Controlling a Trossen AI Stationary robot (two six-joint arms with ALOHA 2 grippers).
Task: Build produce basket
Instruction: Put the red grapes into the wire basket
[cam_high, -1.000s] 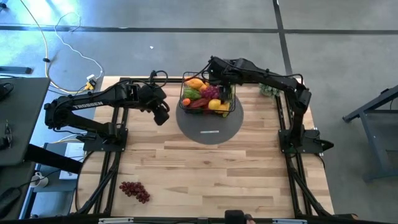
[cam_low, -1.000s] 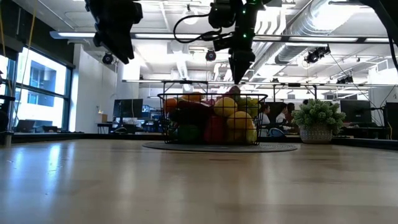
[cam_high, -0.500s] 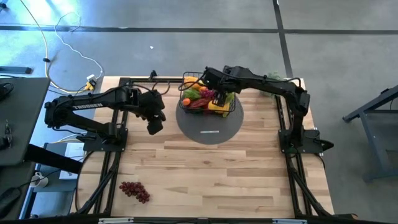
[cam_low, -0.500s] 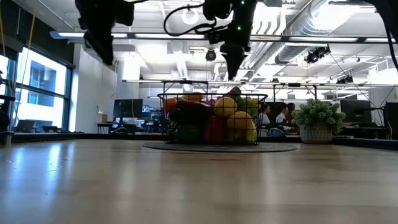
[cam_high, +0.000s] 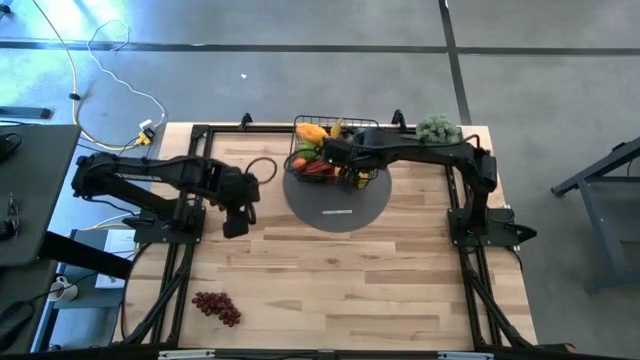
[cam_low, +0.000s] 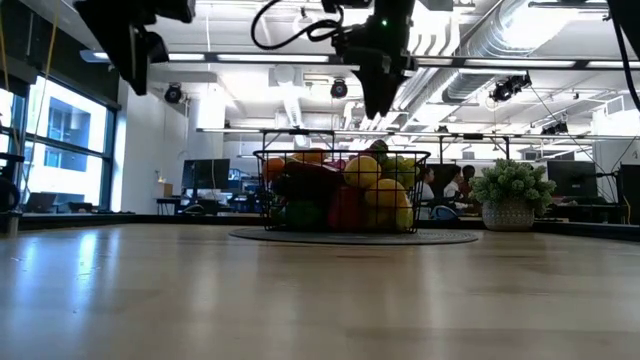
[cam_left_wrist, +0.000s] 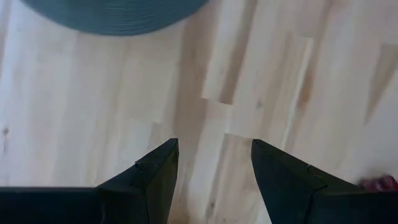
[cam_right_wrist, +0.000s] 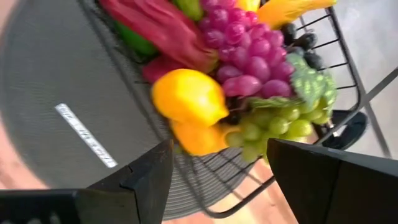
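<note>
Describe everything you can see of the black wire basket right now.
The basket is black wire mesh with upright open-grid sides, standing level on a flat grey round mat at the table's far edge. It is heaped with toy produce: yellow lemon, purple grapes, green grapes. The right end effector hovers above it, not touching.

Open-plan lab or office floor

We see exposed silver ducts (cam_low: 520, 30) and ceiling strip lights, monitors (cam_low: 205, 175) and seated people (cam_low: 440, 185) behind the wooden table (cam_high: 340, 270), a concrete floor (cam_high: 300, 80) with loose cables (cam_high: 100, 70).
</note>
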